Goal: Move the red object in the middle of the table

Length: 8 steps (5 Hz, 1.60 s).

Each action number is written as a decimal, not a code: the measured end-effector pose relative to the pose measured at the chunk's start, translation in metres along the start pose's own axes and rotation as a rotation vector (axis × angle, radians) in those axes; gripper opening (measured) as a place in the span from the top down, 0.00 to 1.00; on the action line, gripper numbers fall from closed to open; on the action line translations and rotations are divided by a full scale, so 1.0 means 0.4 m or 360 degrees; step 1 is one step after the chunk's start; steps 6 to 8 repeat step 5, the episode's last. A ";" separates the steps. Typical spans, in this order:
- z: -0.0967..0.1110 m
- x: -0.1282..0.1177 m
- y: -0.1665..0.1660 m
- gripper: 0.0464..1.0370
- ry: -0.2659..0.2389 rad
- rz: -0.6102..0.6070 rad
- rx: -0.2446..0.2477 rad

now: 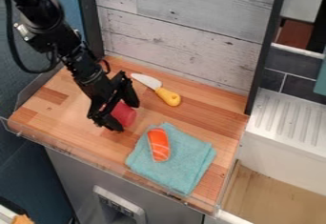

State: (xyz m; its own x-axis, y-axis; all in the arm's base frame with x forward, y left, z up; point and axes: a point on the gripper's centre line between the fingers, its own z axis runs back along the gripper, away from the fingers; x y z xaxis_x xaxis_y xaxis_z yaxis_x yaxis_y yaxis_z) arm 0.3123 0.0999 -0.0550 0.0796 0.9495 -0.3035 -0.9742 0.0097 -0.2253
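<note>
Over the left part of the wooden table, the black gripper hangs down from the upper left. It is shut on the red object, a rounded, cup-like piece that fills the space between its two fingers. The gripper covers part of the red object's left side. Whether the red object touches the tabletop I cannot tell.
A toy knife with a yellow handle lies behind and right of the gripper. To the front right, an orange salmon-like piece rests on a folded teal cloth. A clear rim edges the table.
</note>
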 end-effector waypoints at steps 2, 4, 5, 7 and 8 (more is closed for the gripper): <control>0.017 -0.026 -0.033 0.04 -0.0200 -0.0202 0.0264; 0.096 -0.108 -0.083 0.04 -0.0528 -0.0465 0.0484; 0.120 -0.126 -0.092 0.04 -0.0590 -0.0526 0.0496; 0.120 -0.126 -0.092 0.04 -0.0590 -0.0526 0.0496; 0.120 -0.126 -0.092 0.04 -0.0590 -0.0526 0.0496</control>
